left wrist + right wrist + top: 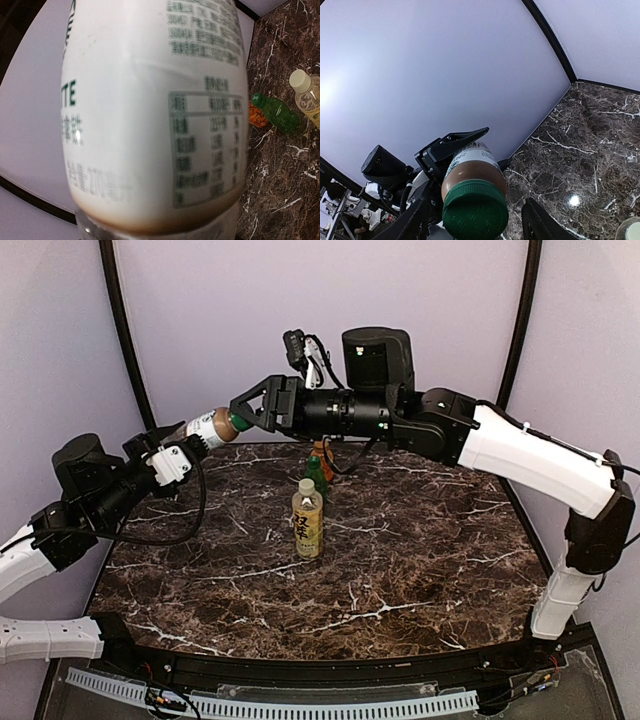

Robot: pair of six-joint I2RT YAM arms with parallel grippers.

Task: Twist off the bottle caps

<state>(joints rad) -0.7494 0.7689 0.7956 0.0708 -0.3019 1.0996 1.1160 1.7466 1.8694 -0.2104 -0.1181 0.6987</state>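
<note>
At upper left, the left gripper [180,452] clamped the white-labelled bottle [210,428]; the right gripper [240,416] sat wide around its green cap [475,215], so twisting before closing would likely slip.

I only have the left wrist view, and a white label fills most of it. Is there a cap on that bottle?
Observer: Yes. The right wrist view shows a green cap on the white-labelled bottle.
Operator: Where is the right gripper?
Observer: The right gripper is at the cap, with its fingers on either side and a gap showing beside the cap.
Operator: How is the bottle held?
Observer: The left gripper holds it above the table, with the cap end pointing toward the right arm.
</note>
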